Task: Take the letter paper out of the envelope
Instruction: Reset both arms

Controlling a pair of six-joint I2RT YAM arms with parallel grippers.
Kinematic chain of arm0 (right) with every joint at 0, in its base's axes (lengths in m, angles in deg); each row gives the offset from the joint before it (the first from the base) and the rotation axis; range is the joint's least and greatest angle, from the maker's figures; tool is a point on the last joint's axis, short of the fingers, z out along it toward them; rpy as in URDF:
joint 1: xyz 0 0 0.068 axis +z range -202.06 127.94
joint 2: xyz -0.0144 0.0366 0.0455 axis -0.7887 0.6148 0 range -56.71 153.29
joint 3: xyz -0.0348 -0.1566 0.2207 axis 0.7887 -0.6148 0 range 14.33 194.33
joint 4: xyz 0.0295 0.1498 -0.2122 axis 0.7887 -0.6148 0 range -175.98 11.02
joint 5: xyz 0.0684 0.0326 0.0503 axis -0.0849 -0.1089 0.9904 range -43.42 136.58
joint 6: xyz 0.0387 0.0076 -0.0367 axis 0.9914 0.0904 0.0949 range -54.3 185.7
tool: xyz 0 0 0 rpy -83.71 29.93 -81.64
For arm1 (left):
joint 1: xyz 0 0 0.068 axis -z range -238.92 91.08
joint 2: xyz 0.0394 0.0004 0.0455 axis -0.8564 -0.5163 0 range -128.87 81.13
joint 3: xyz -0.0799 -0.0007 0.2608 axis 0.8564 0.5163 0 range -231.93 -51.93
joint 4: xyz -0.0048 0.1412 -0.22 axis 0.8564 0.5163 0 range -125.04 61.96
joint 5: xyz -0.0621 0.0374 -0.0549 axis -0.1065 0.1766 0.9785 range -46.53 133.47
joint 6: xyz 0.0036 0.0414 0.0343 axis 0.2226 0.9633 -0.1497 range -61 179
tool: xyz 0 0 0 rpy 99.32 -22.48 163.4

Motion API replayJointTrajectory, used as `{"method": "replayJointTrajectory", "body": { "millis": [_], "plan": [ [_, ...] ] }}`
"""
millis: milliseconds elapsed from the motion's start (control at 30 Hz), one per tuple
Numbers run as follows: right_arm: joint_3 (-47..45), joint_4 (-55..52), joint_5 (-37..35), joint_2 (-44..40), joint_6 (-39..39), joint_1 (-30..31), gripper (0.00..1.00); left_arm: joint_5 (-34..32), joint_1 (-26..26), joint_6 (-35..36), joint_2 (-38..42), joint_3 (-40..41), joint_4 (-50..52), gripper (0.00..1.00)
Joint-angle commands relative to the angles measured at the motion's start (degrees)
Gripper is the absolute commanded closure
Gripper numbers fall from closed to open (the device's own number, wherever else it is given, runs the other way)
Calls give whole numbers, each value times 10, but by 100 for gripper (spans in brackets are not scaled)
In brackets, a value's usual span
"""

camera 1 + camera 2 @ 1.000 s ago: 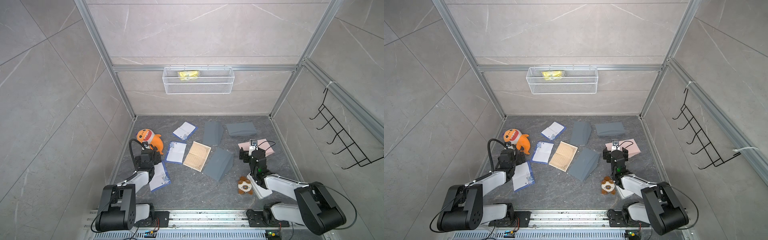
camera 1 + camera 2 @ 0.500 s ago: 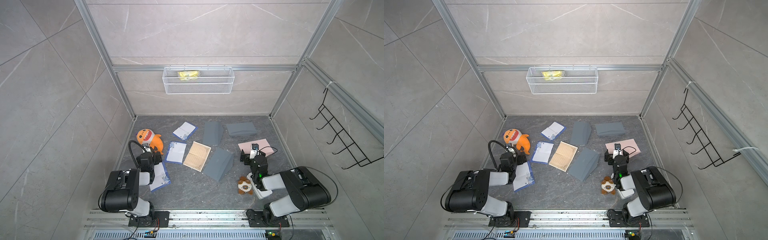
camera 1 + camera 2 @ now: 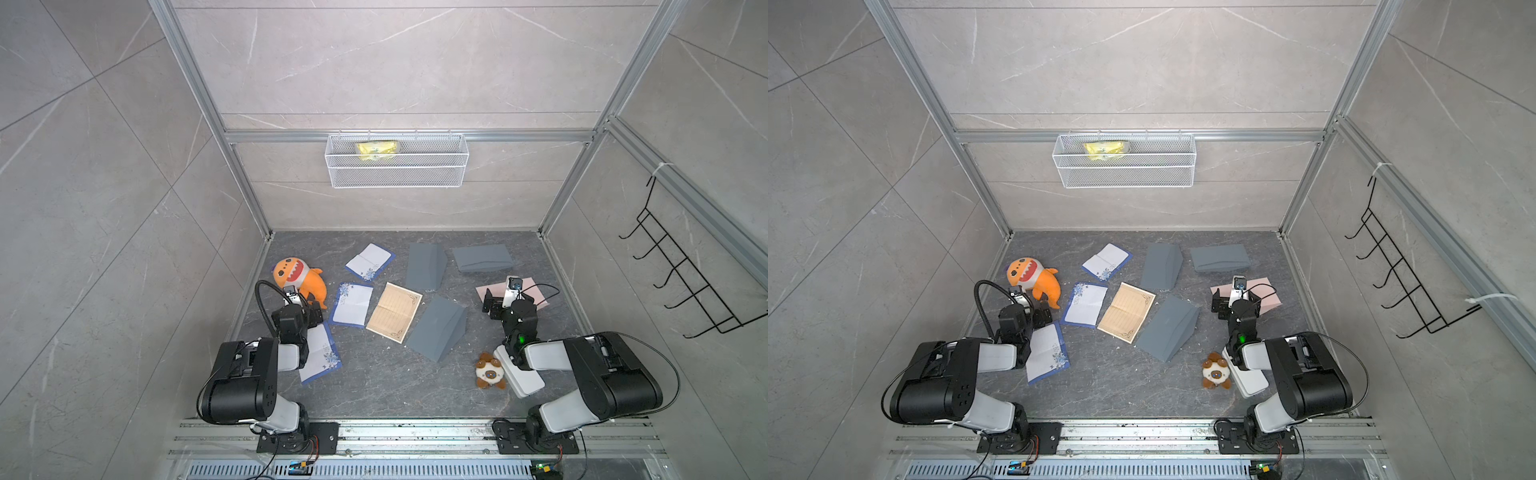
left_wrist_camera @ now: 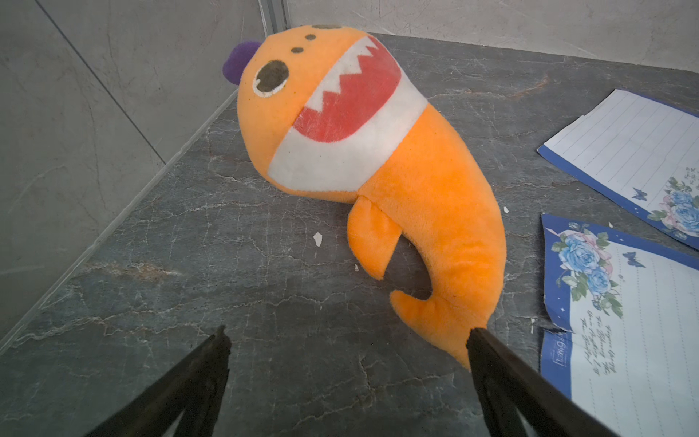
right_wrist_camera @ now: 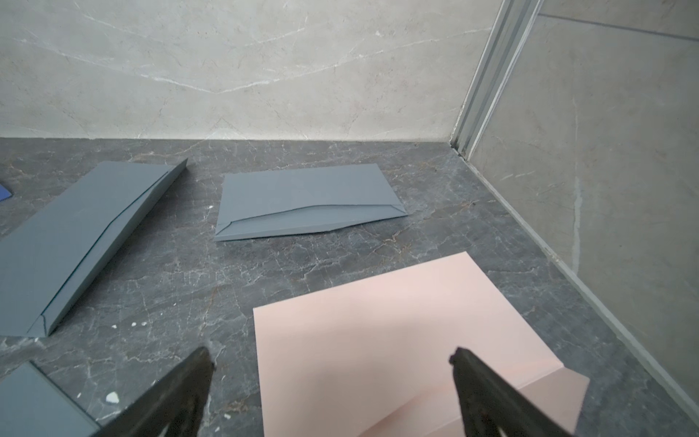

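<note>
The right claw (image 5: 329,355) is hovering spread and empty, the pink envelope (image 5: 397,321) lying just beneath it, seemingly unemptied; the left claw (image 4: 346,336) is gaping empty beside the orange shark plush (image 4: 378,170); loose letter sheets (image 3: 353,305) are lying between them, so pulling is remaining.

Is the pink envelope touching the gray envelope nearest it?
Apart. The right wrist view shows bare floor between the pink envelope and the gray envelope.

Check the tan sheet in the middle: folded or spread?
Spread: the tan sheet lies open and flat, with one crease showing across its middle.
</note>
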Motion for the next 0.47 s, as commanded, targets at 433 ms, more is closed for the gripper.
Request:
{"method": "replayJointTrajectory", "body": {
  "millis": [433],
  "plan": [
    [4, -18, 4, -1, 7, -2, 0, 9, -1, 15, 0, -19, -22, 0]
  ]
}}
